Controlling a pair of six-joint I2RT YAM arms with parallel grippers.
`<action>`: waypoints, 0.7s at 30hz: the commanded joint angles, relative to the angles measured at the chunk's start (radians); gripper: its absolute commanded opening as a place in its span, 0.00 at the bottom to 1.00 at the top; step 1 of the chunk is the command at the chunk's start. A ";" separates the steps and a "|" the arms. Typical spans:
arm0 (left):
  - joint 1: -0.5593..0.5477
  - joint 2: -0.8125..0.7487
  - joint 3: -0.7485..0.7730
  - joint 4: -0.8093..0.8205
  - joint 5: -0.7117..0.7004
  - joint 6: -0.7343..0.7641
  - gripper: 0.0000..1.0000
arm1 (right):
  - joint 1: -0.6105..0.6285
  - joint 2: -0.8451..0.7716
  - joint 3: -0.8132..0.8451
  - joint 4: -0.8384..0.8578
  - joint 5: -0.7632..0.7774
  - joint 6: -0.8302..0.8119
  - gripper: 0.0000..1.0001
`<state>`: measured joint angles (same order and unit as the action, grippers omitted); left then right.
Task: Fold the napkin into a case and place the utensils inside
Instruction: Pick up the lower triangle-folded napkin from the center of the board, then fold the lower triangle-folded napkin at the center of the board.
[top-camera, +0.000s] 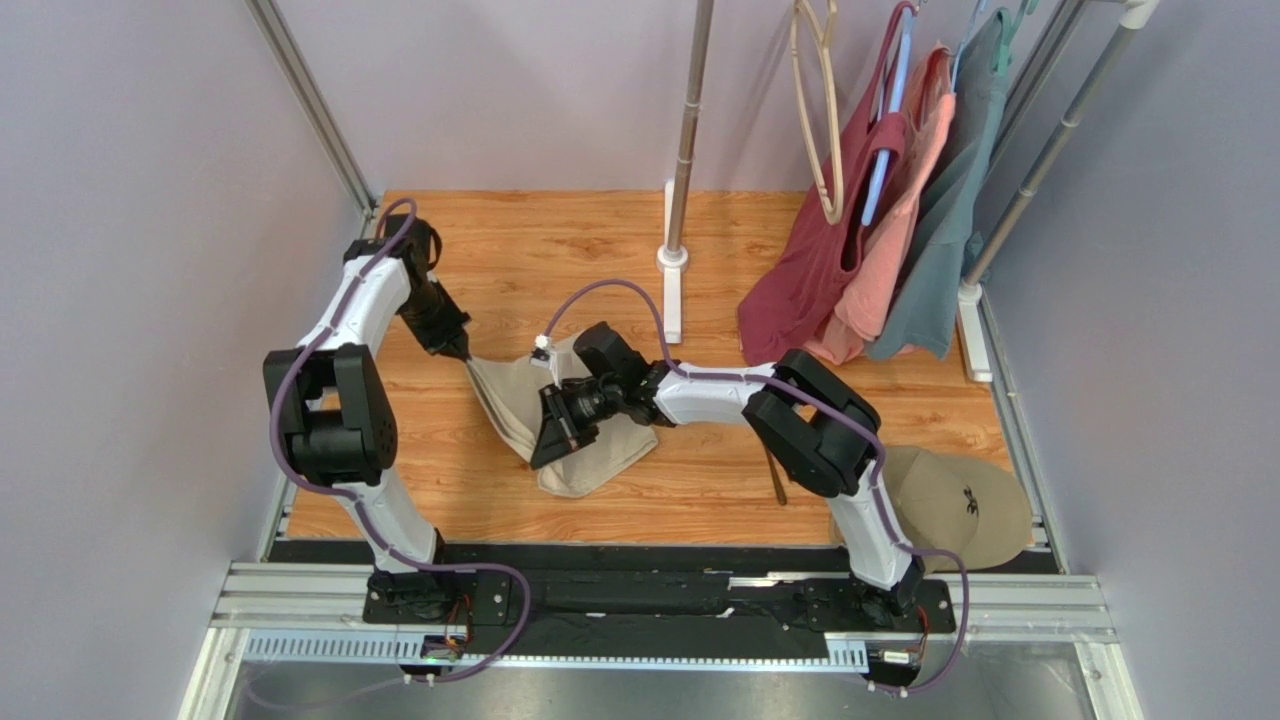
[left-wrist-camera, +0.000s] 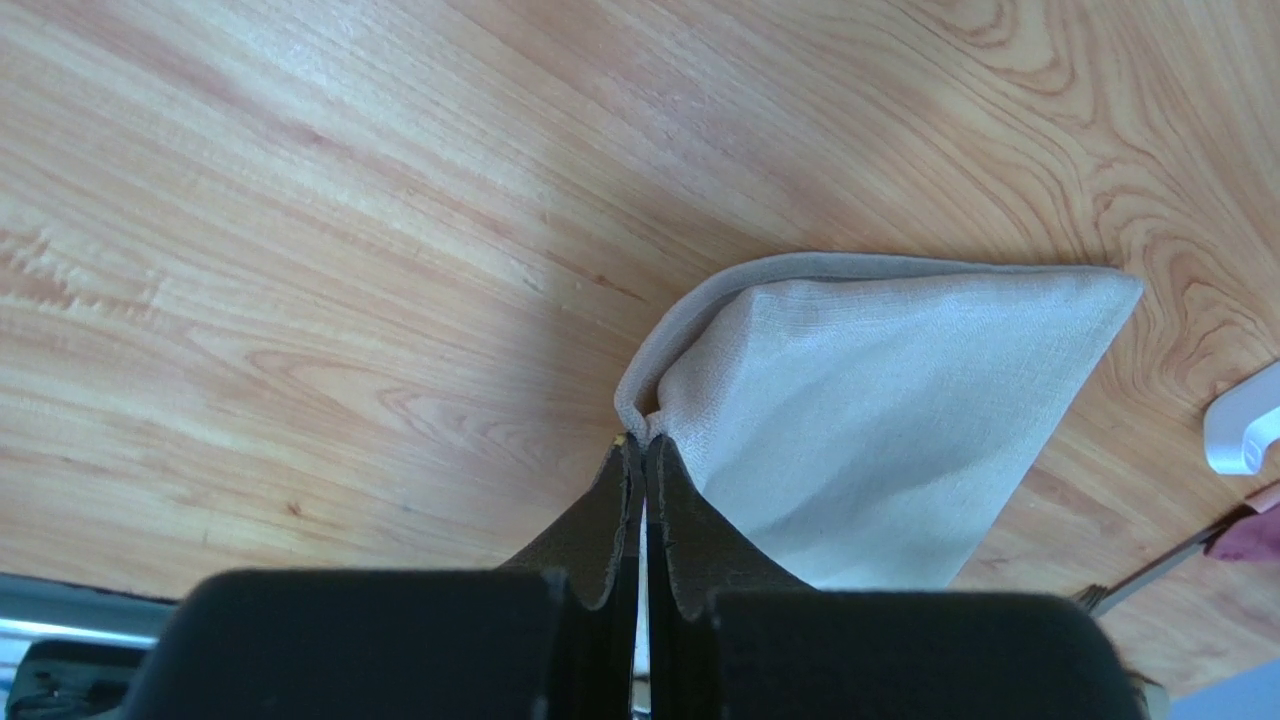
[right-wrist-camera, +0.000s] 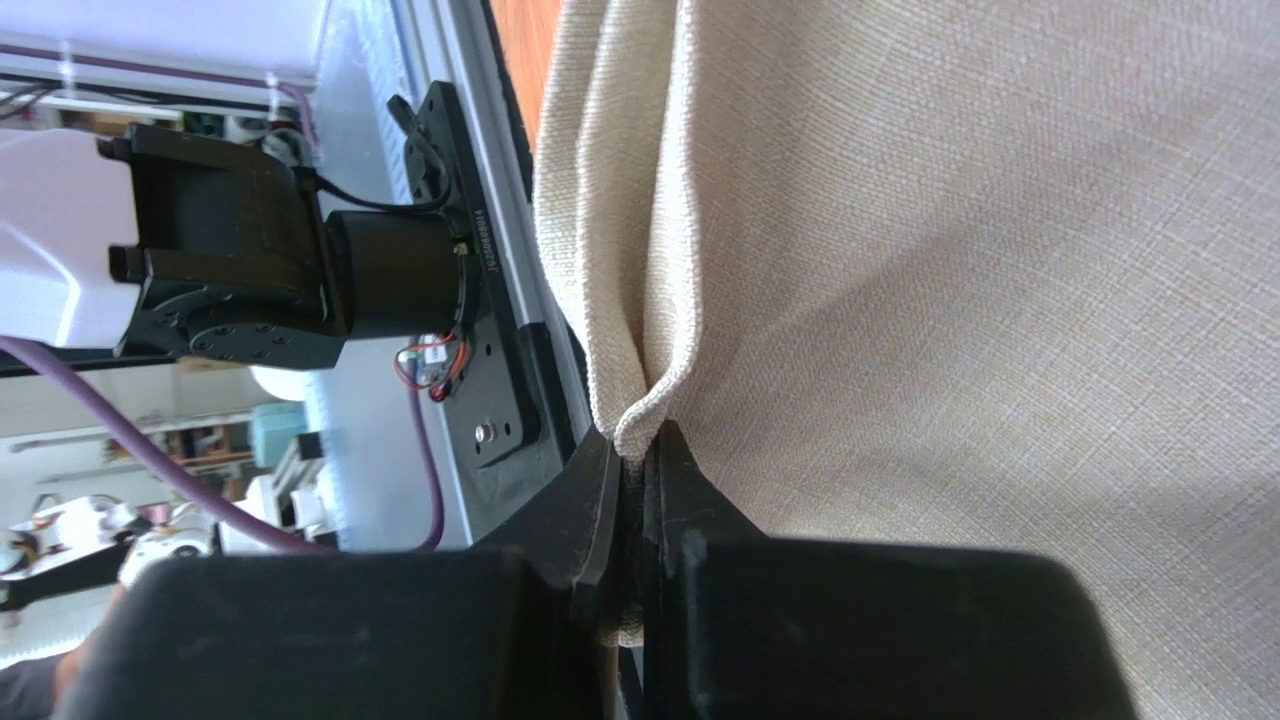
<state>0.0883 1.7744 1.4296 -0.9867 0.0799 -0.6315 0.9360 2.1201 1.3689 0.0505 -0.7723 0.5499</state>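
The beige napkin (top-camera: 589, 435) lies partly folded and rumpled in the middle of the wooden table. My left gripper (top-camera: 460, 351) is shut on its far-left corner; in the left wrist view the fingertips (left-wrist-camera: 643, 446) pinch the hem, and the cloth (left-wrist-camera: 887, 405) spreads to the right. My right gripper (top-camera: 550, 437) is shut on the napkin's near edge; in the right wrist view a doubled fold (right-wrist-camera: 639, 405) is nipped between the jaws. One slim dark utensil (top-camera: 777, 477) shows under the right arm. No finished case is in view.
A tan cap (top-camera: 962, 510) lies at the near right. Maroon, salmon and grey-teal garments (top-camera: 879, 240) hang at the back right. A pole on a white base (top-camera: 672, 278) stands behind the napkin. Metal frame rails (top-camera: 661, 593) edge the table.
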 joint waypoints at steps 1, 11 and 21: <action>-0.059 -0.018 0.123 -0.001 -0.158 -0.114 0.00 | -0.022 -0.038 -0.076 0.167 -0.160 0.104 0.00; -0.202 0.091 0.248 -0.110 -0.313 -0.292 0.00 | -0.043 -0.083 -0.195 0.278 -0.191 0.139 0.00; -0.252 0.186 0.328 -0.139 -0.350 -0.402 0.00 | -0.085 -0.101 -0.290 0.362 -0.199 0.183 0.00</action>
<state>-0.1707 1.9495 1.6928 -1.2026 -0.2047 -0.9630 0.8455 2.0609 1.1110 0.3706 -0.8818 0.6933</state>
